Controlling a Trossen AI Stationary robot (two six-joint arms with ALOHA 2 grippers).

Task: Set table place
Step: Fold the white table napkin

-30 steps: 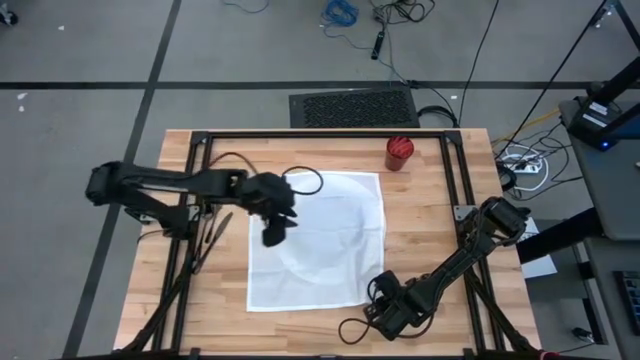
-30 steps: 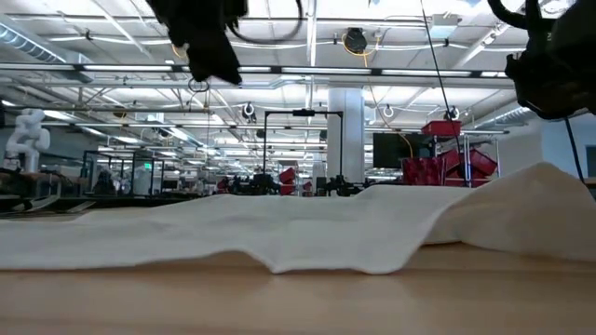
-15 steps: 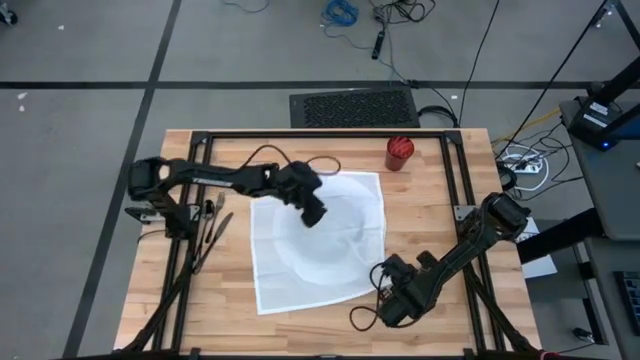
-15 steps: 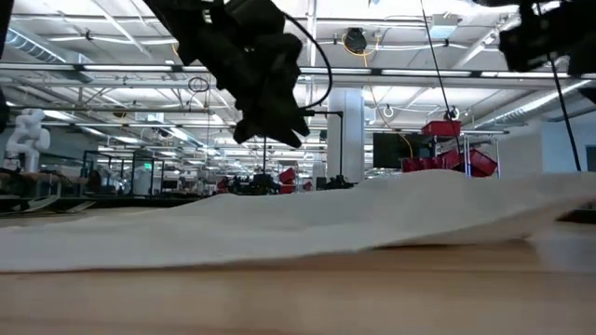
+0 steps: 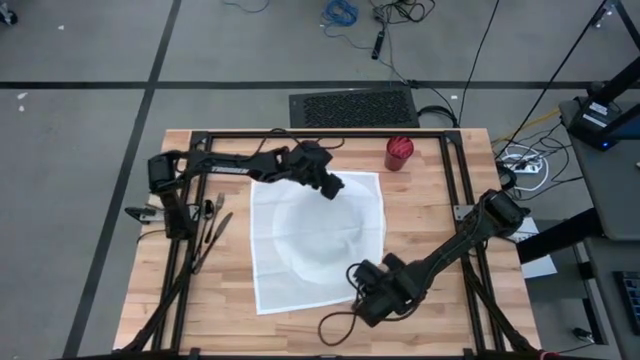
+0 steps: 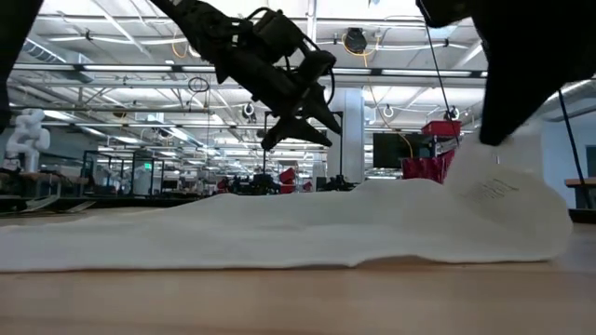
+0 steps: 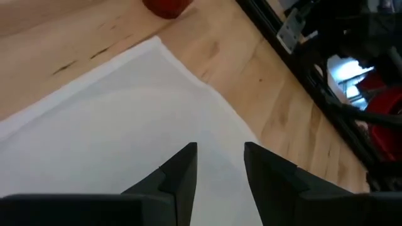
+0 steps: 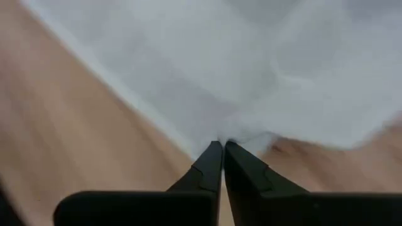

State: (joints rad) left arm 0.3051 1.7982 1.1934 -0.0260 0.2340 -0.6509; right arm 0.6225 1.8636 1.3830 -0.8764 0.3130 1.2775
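Note:
A white cloth (image 5: 310, 240) lies spread on the light wood table (image 5: 430, 230). My right gripper (image 5: 357, 277) is at the cloth's near right corner and is shut on it (image 8: 222, 145). My left gripper (image 5: 333, 188) is open and empty, hovering above the cloth's far part (image 7: 220, 169); the low view shows it clear of the cloth (image 6: 303, 116). A red cup (image 5: 399, 152) stands on the table past the cloth's far right corner. My right gripper pinches the cloth's near right corner (image 8: 235, 129) between its two shut fingers. The fingers come from the table's near right side, slanting down. The corner is raised off the table (image 6: 494, 191), and the cloth there is bunched and slack; the remainder lies flat.
Several pieces of cutlery (image 5: 210, 225) lie on the table left of the cloth. A black tube frame (image 5: 320, 134) runs around the tabletop. Bare wood shows right of the cloth (image 5: 420, 210) and along the near edge.
My left gripper has gone from the cloth's left side toward the far right, over the cloth's far part, staying above it. My right gripper has gone toward the table's left with the cloth's near right corner, which has been drawn in and raised; the far edge has stayed.

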